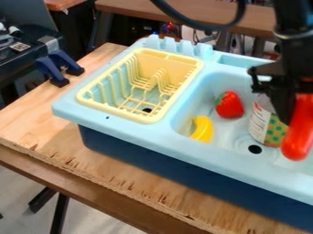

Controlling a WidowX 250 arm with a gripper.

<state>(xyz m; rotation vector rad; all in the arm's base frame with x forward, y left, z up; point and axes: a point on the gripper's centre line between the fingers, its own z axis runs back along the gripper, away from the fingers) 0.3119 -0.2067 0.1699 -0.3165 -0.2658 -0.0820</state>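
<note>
- Gripper point(293, 112): at 3 o'clock in view, over the sink basin. Looks closed on a long red object point(298, 137); opening seems about as wide as the object, exact gap can't tell.
- Red object: upright-ish, rounded lower end down, top part hidden at gripper. At 2 o'clock from the drain point(255, 149), in front of the can. Looks clear of basin floor; contact with can, can't tell.
- Can point(267, 128), white with green and orange pattern: in basin, 1 o'clock from drain, partly behind gripper and red object.
- Strawberry point(229, 105): in basin, 11 o'clock from drain, green end toward 10.
- Banana point(202, 129), yellow: in basin by the near-left wall, 10 o'clock from drain, apart from strawberry.
- Yellow dish rack point(148, 117): set in the sink unit point(67, 109), 10 o'clock from drain, beside basin.
- Progress, judged from layout: grasp on red object looks done, release not done. Strawberry, banana and can sit in basin, none in rack. Overall stage can't be told.
- Wooden table point(36, 123) under sink unit; blue clamps point(61, 64) at 10 o'clock in view.
</note>
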